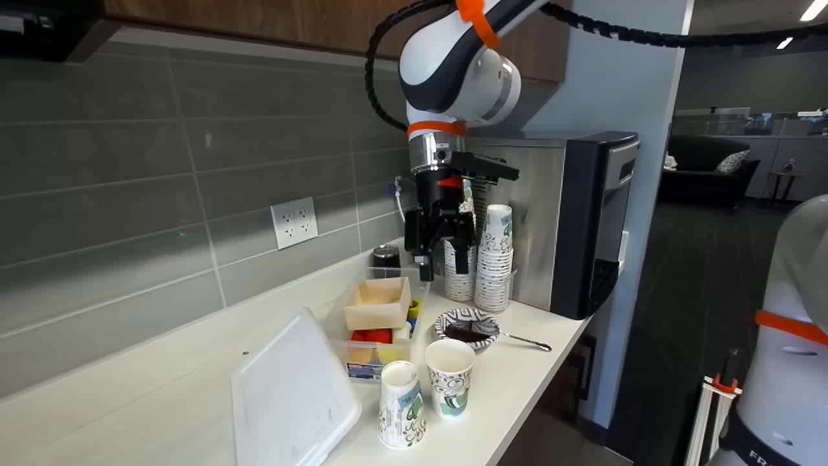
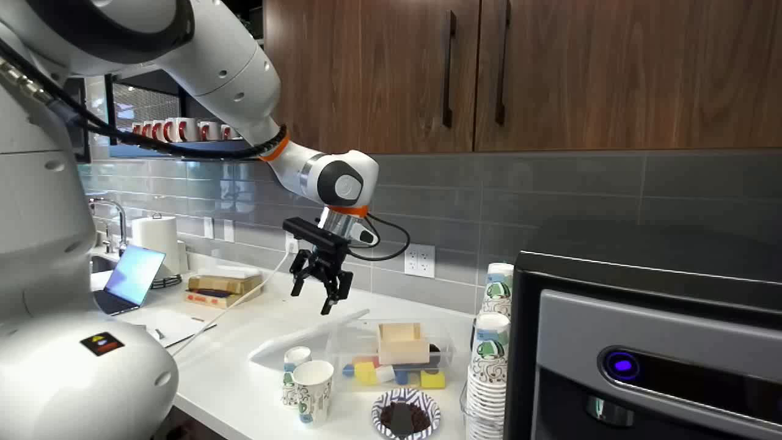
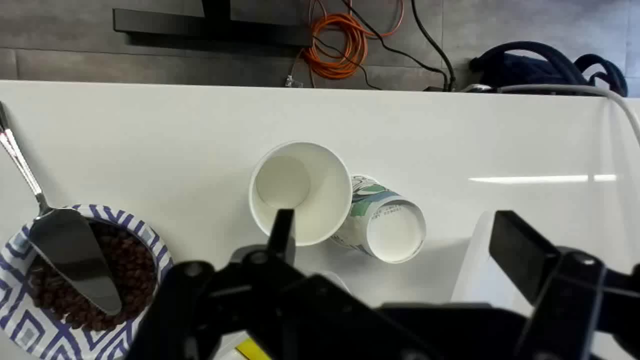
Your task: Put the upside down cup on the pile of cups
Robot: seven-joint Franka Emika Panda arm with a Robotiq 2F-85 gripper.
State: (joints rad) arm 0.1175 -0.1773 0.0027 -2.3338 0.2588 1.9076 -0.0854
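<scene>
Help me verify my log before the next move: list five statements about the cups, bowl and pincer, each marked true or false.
1. The upside down cup stands on the counter. True.
2. A cup is being gripped. False: the pincer is open, holding nothing.
3. Both loose cups stand rim down. False: the upright cup has its rim up.
4. A spatula lies over the patterned bowl. True.
5. The front pile of cups is taller than the upside down cup. True.
</scene>
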